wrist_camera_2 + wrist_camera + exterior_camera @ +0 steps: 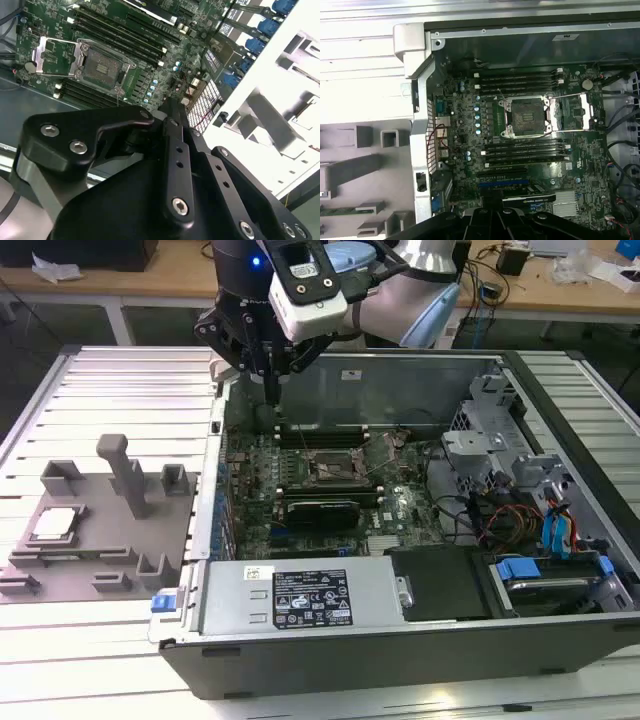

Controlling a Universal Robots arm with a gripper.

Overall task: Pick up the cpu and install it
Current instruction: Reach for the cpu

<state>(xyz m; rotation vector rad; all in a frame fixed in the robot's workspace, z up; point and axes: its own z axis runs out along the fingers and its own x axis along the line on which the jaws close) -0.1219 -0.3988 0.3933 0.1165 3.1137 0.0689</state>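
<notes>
The arm's black claw [272,390] hangs over the open computer box [400,660]. It is near the box's back corner on the exterior view's left, just above the green board [300,455]. Its two fingers look pressed together, with nothing pinched between them. The cpu [55,525] lies flat on the grey tray [110,565]. The tray sits on the silver tabletop [120,370], just beside the box on the exterior view's left. The cpu is well apart from the claw. A tall grey post [125,475] and some small grey blocks stand up on the tray near the cpu. Inside the box, the square socket [527,116] in the middle of the green board is open, and its dark middle is bare. Its metal flap [580,112] is folded out to one side. Long black slots [517,80] run along two sides of the socket. A black card [320,512] stands on the board near the socket. In the second wrist view the tip of the claw points down at the board beside the socket, not over it.
</notes>
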